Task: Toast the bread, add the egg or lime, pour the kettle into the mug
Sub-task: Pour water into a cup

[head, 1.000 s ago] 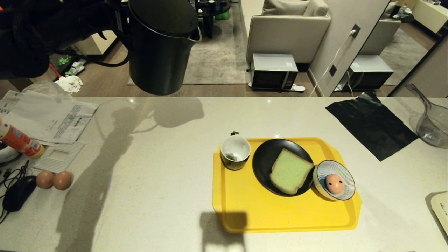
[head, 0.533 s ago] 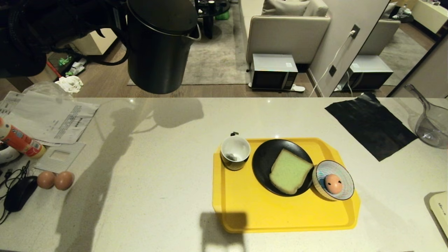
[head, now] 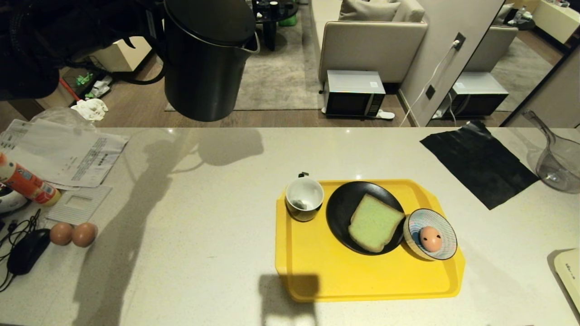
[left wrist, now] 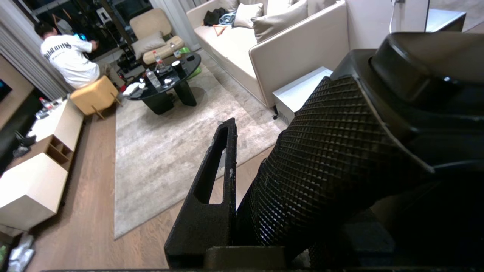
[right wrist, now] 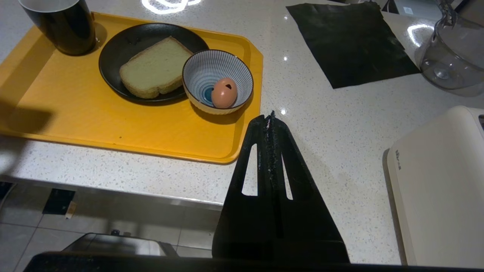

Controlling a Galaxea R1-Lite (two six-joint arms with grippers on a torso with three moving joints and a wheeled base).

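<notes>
No readable brand or label: printed papers (head: 68, 156) and an orange-labelled tube (head: 27, 183) are lying at the left of the surface (head: 204, 235), text too small to read; the small mark on the cream appliance (right wrist: 438, 181) is unreadable too.

Left end effector (left wrist: 242, 189) is grasping the kettle (head: 206, 59) by its handle, holding it up in the air beyond the far edge of the surface, at upper left in the head view, roughly upright, spout facing the right side. The mug (head: 304, 198) is sitting well apart from the kettle, lower and to the right, on the far left corner of the yellow tray (head: 362, 285).

Right end effector (right wrist: 270, 121) is clenched, fingers pressed together, holding nothing, hanging off the near edge of the surface, near the tray's right corner.

Containers: mug is showing a white inside with a small dark bit at the bottom. Black plate (head: 344, 208) is carrying the bread (head: 374, 222), lying flat. Striped bowl (head: 442, 224), touching the plate's right side, is holding the egg (head: 430, 238). A clear jug (head: 559, 165) is standing at the far right, beside a black sheet (head: 480, 163). Two plain brown eggs (head: 72, 233) are lying at the left by a black mouse (head: 27, 256).
</notes>
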